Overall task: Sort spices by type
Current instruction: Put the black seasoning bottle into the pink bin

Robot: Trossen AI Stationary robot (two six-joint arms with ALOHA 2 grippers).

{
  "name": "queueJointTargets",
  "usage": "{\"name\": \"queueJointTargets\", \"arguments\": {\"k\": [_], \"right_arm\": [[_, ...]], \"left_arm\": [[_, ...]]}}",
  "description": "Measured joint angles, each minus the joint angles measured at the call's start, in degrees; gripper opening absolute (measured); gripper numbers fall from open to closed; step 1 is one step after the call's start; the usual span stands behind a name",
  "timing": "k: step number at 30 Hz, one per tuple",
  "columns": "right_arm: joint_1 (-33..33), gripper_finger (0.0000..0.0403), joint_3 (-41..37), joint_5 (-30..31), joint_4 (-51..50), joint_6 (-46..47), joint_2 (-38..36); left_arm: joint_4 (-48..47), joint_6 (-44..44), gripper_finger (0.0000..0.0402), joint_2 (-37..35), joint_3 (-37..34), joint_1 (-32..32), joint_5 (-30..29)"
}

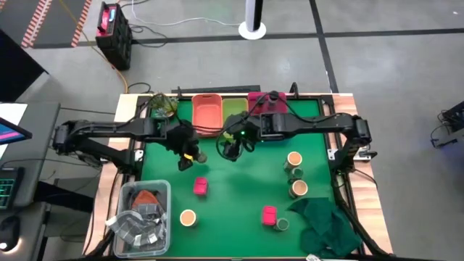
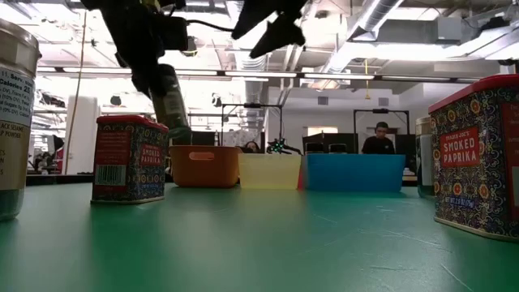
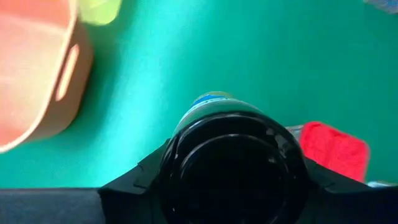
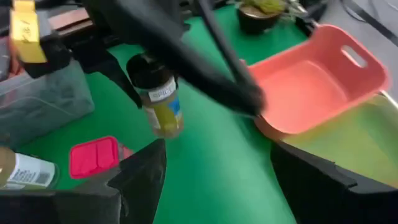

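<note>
My left gripper (image 1: 190, 156) is shut on a small dark-capped spice jar (image 4: 163, 109) with a yellow-green fill, held above the green table left of centre. My right gripper (image 1: 232, 150) hangs open just to its right, in front of the bins, with nothing between its fingers (image 4: 140, 180). Two pink cube boxes (image 1: 201, 186) (image 1: 269, 214) stand on their bases on the mat. So do the tan-topped jars (image 1: 188, 217) (image 1: 293, 159) (image 1: 298, 188) and the green-capped jars (image 1: 293, 172) (image 1: 282, 225). My left gripper pinches the jar's black cap (image 3: 233, 168) between its two fingers, one on each side. The fingers slant down from the table's left. The jar hangs below them, tilted, its base (image 2: 174, 126) lifted clear of the table.
An orange bin (image 1: 206, 112), a yellow-green bin (image 1: 233, 109) and a pink bin (image 1: 257, 101) line the far edge; the low view shows a blue bin (image 2: 355, 172) too. A clear tub (image 1: 141, 217) sits near left, a dark green cloth (image 1: 326, 225) near right.
</note>
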Motion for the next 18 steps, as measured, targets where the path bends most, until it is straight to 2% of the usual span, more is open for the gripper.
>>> {"name": "queueJointTargets", "arguments": {"k": [7, 18], "right_arm": [[0.6, 0.0314, -6.5, -5.3, 12.5, -1.4, 0.0], [0.9, 0.0314, -7.4, -3.5, 17.3, -2.8, 0.0]], "left_arm": [[0.7, 4.8, 0.0200, 3.9, 6.2, 0.6, 1.2], [0.5, 11.8, 0.0201, 9.6, 16.5, 0.7, 1.0]]}}
